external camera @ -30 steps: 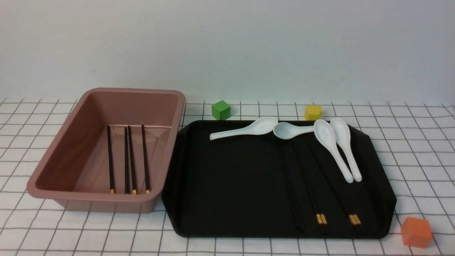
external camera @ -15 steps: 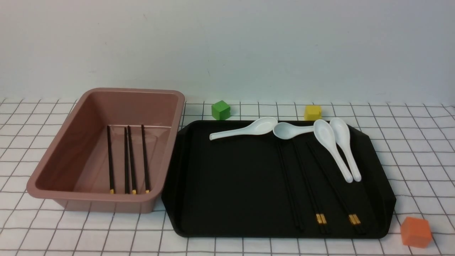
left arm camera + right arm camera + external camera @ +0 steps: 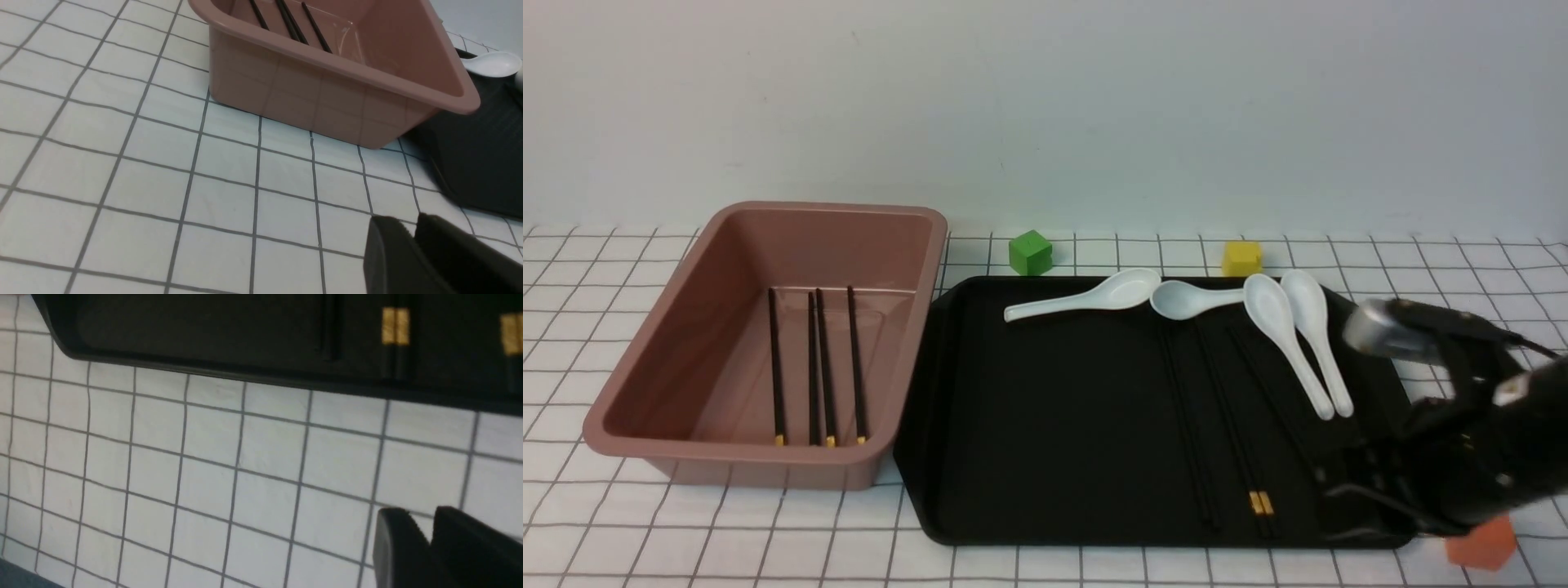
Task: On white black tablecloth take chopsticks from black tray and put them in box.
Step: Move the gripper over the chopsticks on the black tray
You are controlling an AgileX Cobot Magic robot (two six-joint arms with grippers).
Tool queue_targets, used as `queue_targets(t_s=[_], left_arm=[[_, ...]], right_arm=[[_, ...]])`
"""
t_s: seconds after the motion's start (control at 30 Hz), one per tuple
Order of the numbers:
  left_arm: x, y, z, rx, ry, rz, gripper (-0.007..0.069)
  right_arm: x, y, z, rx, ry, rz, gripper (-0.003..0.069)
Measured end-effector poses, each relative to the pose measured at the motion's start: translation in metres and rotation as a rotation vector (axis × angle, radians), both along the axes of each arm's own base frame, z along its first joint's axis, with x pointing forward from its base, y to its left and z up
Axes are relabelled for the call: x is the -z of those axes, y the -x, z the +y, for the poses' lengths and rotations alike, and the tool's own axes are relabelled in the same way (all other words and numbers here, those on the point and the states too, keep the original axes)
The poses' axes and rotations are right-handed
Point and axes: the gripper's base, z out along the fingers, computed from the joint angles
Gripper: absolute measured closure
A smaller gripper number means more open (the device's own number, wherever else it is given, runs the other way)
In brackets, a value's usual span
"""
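Note:
The black tray (image 3: 1054, 408) lies on the checked tablecloth (image 3: 727, 531). On it lie black chopsticks: a gold-banded pair (image 3: 1232, 433) and a plain pair (image 3: 1188, 425). A further pair (image 3: 1274, 384) runs under my right gripper (image 3: 1339, 510), which hovers low over the tray's near right corner. In the right wrist view this gripper (image 3: 423, 516) is slightly open and empty, with gold bands (image 3: 395, 326) ahead. Several chopsticks (image 3: 827, 367) lie in the pink box (image 3: 760, 469). My left gripper (image 3: 410, 222) hangs over bare cloth near the box (image 3: 318, 94), almost shut and empty.
Several white spoons (image 3: 1086, 300) lie along the tray's far edge, two (image 3: 1298, 343) slanting across the right side. A green cube (image 3: 1030, 251) and a yellow cube (image 3: 1241, 258) sit behind the tray. An orange cube (image 3: 1482, 543) is half hidden by the right arm.
My right arm has come into the front view from the right and now covers the tray's near right corner, the rightmost pair's gold ends and part of the orange cube. Nothing else moved.

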Motion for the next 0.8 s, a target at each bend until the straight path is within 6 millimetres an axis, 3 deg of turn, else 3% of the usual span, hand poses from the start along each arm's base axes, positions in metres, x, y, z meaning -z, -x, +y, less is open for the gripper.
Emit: queue_targets(t_s=[0.1, 0.3, 0.4, 0.57, 0.73, 0.8], left_arm=[[0.0, 0.0, 0.0, 0.0, 0.0, 0.0, 0.0513], [0.0, 0.0, 0.0, 0.0, 0.0, 0.0, 0.0511], [0.0, 0.0, 0.0, 0.0, 0.0, 0.0, 0.0511], [0.0, 0.0, 0.0, 0.0, 0.0, 0.0, 0.0511], [0.0, 0.0, 0.0, 0.0, 0.0, 0.0, 0.051], [0.0, 0.0, 0.0, 0.0, 0.0, 0.0, 0.0508]], right_arm=[[0.007, -0.032, 0.03, -0.032, 0.087, 0.017, 0.0412], [0.019, -0.073, 0.068, -0.046, 0.171, 0.001, 0.0347], [0.024, -0.086, 0.075, -0.039, 0.177, -0.001, 0.0343], [0.05, -0.108, 0.085, -0.04, 0.205, 0.034, 0.0342], [0.079, -0.113, 0.087, -0.037, 0.23, 0.095, 0.0342], [0.08, -0.115, 0.088, -0.036, 0.232, 0.093, 0.0345]])
